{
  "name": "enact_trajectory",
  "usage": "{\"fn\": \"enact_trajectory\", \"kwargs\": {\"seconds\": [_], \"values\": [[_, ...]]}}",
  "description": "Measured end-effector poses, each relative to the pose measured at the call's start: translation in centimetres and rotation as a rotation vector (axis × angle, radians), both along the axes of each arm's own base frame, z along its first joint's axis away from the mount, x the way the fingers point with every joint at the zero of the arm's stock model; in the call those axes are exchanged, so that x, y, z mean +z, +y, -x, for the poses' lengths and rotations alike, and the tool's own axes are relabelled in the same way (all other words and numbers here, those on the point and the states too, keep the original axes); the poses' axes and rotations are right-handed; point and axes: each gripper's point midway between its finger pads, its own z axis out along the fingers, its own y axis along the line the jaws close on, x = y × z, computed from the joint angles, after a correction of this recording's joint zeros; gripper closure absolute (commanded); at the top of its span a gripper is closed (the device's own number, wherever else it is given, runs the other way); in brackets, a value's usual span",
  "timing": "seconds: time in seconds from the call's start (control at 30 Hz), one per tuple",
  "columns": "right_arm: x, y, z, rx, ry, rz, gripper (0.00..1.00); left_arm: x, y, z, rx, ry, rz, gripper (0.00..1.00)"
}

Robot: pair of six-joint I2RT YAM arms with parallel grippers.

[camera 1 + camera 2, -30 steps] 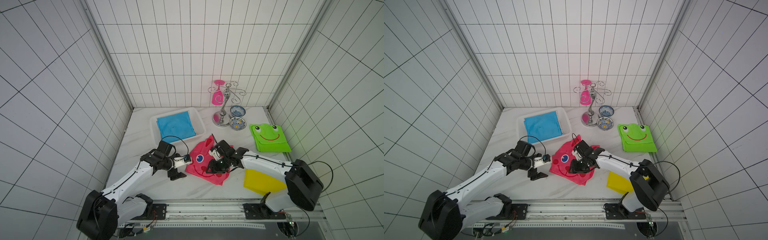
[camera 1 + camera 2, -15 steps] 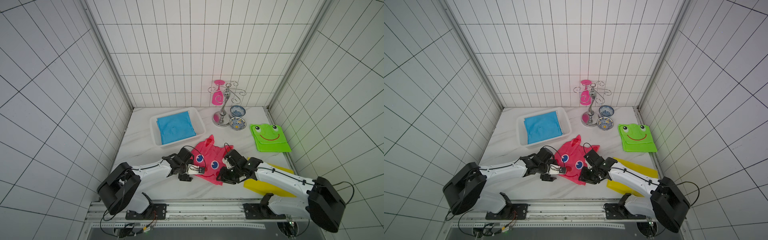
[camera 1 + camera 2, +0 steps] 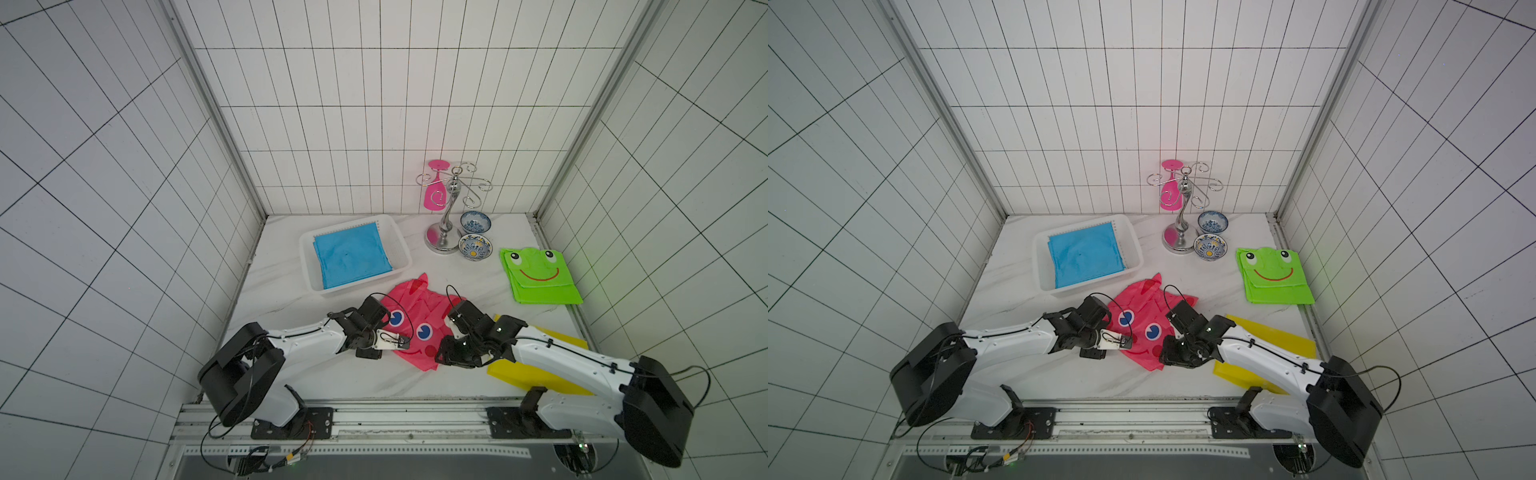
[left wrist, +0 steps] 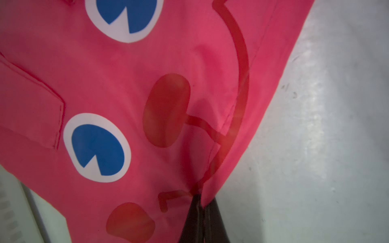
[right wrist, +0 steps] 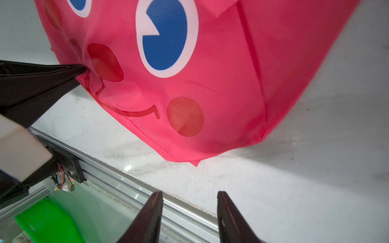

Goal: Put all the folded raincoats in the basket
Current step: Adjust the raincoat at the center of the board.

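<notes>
1. The yellow folded cloth [image 3: 540, 376] lies flat on the table [image 3: 282, 299], nearest to the front rail. The right arm passes over it.
2. The right gripper [image 5: 189, 192] has its jaws spread with nothing between them. In the right wrist view its two dark fingers [image 5: 154, 210] point toward the near corner of the pink raincoat [image 3: 415, 303] but are apart from it.
3. The left gripper [image 4: 199, 197] has its jaws pressed together on the near edge of the pink raincoat, close to the printed smile. The fabric is bunched into wrinkles at that place.
4. The pink raincoat, with blue eyes and red cheeks, is on the table between the two grippers. It lies in front of the basket [image 3: 308, 266] and not inside it. Its far tip comes near the basket's front corner, but I cannot tell if they touch.
5. The white basket stands further back, on the robot's left side. A blue folded raincoat [image 3: 351, 259] lies flat inside it and covers most of the bottom.
6. The green frog raincoat [image 3: 538, 280] lies folded on the robot's right side, well apart from the basket.
7. Two small patterned bowls [image 3: 474, 248] stand one behind the other, just beside the foot of a metal stand [image 3: 445, 224].
8. A pink wine glass [image 3: 436, 195] hangs upside down on the stand, close to the back wall.
</notes>
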Motion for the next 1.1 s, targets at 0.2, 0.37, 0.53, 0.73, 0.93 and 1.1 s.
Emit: {"fn": "enact_trajectory", "kwargs": {"seconds": [0.2, 0.37, 0.53, 0.73, 0.93, 1.1], "values": [[3.8, 0.6, -0.8, 0.209, -0.287, -0.045, 0.53, 4.8, 0.2, -1.4, 0.086, 0.15, 0.087, 1.0], [6.2, 2.3, -0.3, 0.47, -0.53, -0.066, 0.53, 8.5, 0.3, -1.8, 0.126, 0.233, 0.156, 1.0], [7.5, 4.6, 1.9, 0.817, -0.781, -0.064, 0.52, 9.3, 1.2, -0.7, 0.167, 0.338, 0.138, 0.86], [8.1, 5.8, 2.2, 1.006, -0.961, -0.019, 0.51, 7.5, 1.4, 1.4, 0.187, 0.428, 0.115, 0.48], [5.4, 5.1, 1.7, 1.097, -0.925, 0.097, 0.49, 6.2, 0.9, 2.8, 0.208, 0.532, 0.111, 0.42], [5.0, 2.1, -4.4, 0.663, -0.761, 0.138, 0.5, 7.0, 2.3, -0.2, 0.338, 0.559, 0.212, 0.41]]}}
